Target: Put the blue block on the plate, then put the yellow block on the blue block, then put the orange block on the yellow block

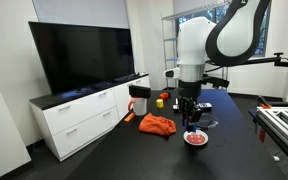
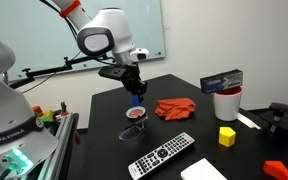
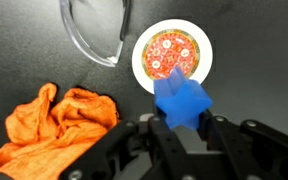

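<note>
My pincer point(image 3: 184, 124) grips the blue block point(image 3: 182, 97) by its two sides, the jaws open only as wide as the block. In the wrist view the block covers the lower edge of the plate point(image 3: 140, 58). In an exterior view it hangs above the plate, not touching it. The orange cloth point(image 3: 52, 125) lies near on the dark worktop point(image 3: 254, 60), apart from the plate. In an exterior view the yellow block point(image 2: 226, 136) and the orange block point(image 2: 276, 168) rest well apart from the plate.
</note>
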